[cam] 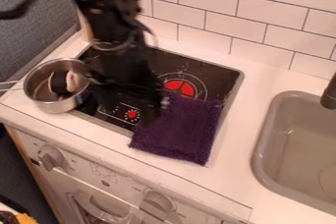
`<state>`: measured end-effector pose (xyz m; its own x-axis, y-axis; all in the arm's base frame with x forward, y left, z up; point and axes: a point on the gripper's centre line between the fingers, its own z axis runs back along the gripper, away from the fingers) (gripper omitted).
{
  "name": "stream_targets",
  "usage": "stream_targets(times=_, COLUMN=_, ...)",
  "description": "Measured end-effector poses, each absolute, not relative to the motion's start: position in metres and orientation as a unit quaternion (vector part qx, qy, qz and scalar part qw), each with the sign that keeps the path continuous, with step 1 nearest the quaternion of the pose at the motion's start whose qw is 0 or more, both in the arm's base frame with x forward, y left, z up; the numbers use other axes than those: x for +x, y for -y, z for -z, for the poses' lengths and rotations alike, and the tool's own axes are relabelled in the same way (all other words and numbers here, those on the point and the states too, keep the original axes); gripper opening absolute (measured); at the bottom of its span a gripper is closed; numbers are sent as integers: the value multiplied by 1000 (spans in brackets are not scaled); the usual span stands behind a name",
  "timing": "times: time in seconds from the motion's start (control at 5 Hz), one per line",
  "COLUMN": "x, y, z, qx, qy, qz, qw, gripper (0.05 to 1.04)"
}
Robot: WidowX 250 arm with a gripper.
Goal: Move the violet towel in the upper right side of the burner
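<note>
From my seat I see the black arm (108, 14) come in at the upper left and slope down to the right over the stove top (220, 73). Its upper part leans a little, and the lower part hangs steeply over the middle of the stove, with the pincer (154, 111) low at the far left corner of the purple towel (181, 129). The arm and pincer are dark and blurred, so I cannot tell whether the pincer is spread or pressed together, or whether it has any cloth in it; I cannot tell if it touches the towel either

The towel lies over the near right part of the stove top and hangs past its near edge onto the white table (239, 161). Its far edge reaches the near side of the red burner (181, 88). As far as it shows, it is nearly as wide as it is long, its long axis running near to far with the far end leaning right. The near edge slants, its right corner nearer me than its left, and looks wider than the far one

At the left, a metal pot (56, 104) stands partly on the stove, handle pointing left, with a dark and pale thing (62, 81) inside. The grey sink (295, 144) is to the right
</note>
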<state>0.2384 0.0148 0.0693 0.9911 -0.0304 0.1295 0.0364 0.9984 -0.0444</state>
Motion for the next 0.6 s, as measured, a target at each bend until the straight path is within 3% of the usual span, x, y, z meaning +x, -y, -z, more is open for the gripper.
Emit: stream_targets(times=0.6, x=262, y=2, z=-37, qx=-20, qy=81, qz=-62, qw=995, gripper=1001)
